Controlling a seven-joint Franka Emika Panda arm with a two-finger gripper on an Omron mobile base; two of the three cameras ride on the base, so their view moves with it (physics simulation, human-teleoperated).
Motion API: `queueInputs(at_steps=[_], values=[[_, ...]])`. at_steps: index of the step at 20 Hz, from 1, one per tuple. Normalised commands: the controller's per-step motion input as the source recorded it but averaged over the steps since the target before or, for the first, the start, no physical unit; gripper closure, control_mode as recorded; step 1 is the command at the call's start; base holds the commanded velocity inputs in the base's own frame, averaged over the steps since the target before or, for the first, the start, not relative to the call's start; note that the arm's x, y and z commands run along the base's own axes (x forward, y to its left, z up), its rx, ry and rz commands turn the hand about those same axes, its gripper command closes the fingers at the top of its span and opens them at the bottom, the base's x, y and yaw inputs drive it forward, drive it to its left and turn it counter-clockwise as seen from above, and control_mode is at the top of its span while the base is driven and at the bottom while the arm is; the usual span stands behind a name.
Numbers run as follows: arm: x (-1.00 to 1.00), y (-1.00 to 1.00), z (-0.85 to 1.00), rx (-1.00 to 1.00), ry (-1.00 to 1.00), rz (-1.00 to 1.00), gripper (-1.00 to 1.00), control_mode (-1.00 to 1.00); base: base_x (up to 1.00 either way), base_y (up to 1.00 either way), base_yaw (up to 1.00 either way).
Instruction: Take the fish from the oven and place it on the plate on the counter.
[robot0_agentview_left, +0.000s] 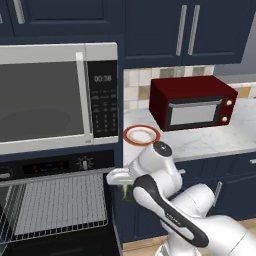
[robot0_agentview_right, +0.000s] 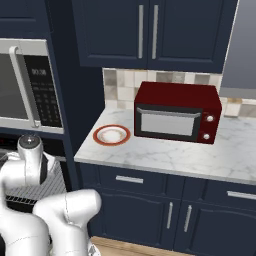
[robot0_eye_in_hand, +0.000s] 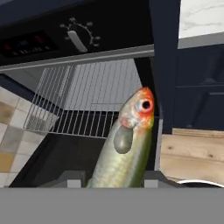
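Grasping the fish (robot0_eye_in_hand: 124, 153), my gripper (robot0_eye_in_hand: 114, 179) has one finger either side of its body (head upward); beyond the fingertips I see the oven's wire rack (robot0_eye_in_hand: 87, 105).

Left base view looks forward and down from behind the arm's left side, taking in the microwave (robot0_agentview_left: 59, 95), the open oven (robot0_agentview_left: 55, 200) beneath it and, to the right, the counter (robot0_agentview_left: 210, 140). Right base view faces the same way from the arm's right, centred on the counter (robot0_agentview_right: 165, 155), with the microwave (robot0_agentview_right: 30, 85) cut at its left edge. Both share the plate (robot0_agentview_left: 142, 135) (robot0_agentview_right: 112, 135) and the toaster oven (robot0_agentview_left: 192, 102) (robot0_agentview_right: 177, 112). Hand view sits close along the gripper (robot0_eye_in_hand: 114, 179), facing the oven rack (robot0_eye_in_hand: 87, 105) past the fish (robot0_eye_in_hand: 127, 144) rising near the lens.
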Motion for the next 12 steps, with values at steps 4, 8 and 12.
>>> queueInputs(at_steps=[4, 8, 12], values=[[0.16, -1.0, 0.31, 0.03, 0.0, 0.0, 1.0, -1.0, 0.0, 0.0, 0.0], [0.3, -0.97, 0.34, 0.0, 0.0, 0.0, 1.0, -1.0, 0.0, 0.0, 0.0], [0.38, -1.0, 0.19, 0.0, 0.0, 0.0, 1.0, -1.0, 0.0, 0.0, 0.0]])
